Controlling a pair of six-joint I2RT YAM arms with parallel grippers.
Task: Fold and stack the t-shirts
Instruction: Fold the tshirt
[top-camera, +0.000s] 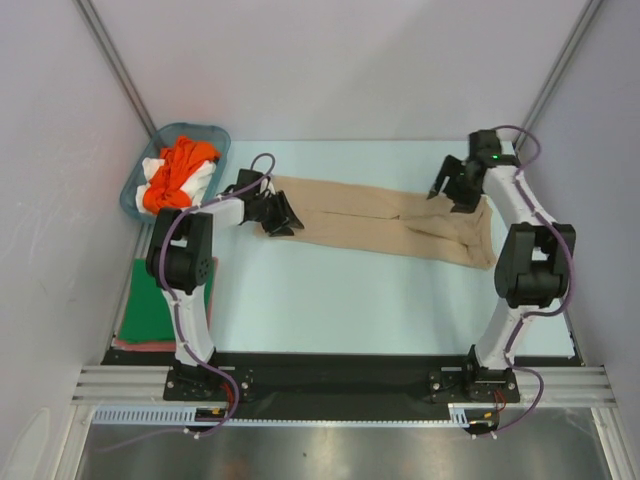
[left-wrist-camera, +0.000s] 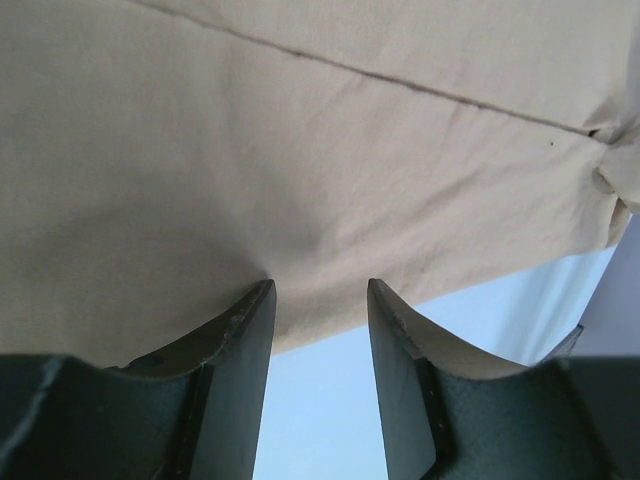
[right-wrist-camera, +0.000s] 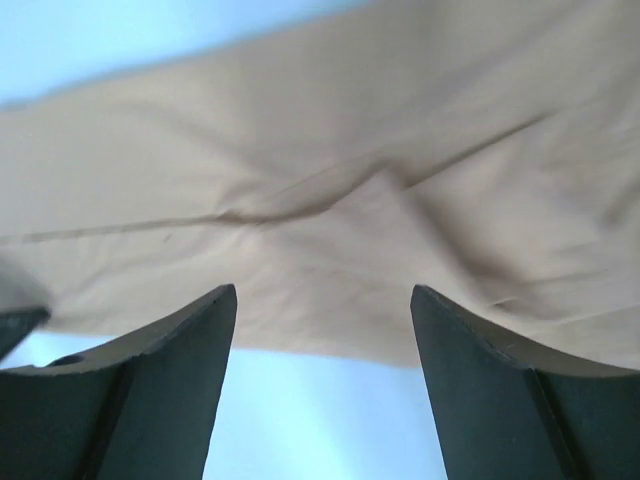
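Note:
A tan-beige pair of trousers lies in a long strip across the far part of the table. My left gripper (top-camera: 279, 217) is open at the strip's left end, fingertips at the cloth's edge (left-wrist-camera: 330, 250), nothing between them. My right gripper (top-camera: 452, 192) is open above the strip's right end, the cloth's edge (right-wrist-camera: 330, 290) just ahead of its fingers. An orange t-shirt (top-camera: 178, 170) and a white one (top-camera: 200, 178) lie heaped in the teal basket (top-camera: 212, 133). A folded dark green t-shirt (top-camera: 150, 300) lies on a reddish one (top-camera: 140, 343) at the left front.
The teal basket stands at the back left corner beside the left wall. The folded stack sits by the left arm's base. Pale blue tabletop (top-camera: 340, 300) shows in front of the strip. Walls close in the left, right and back.

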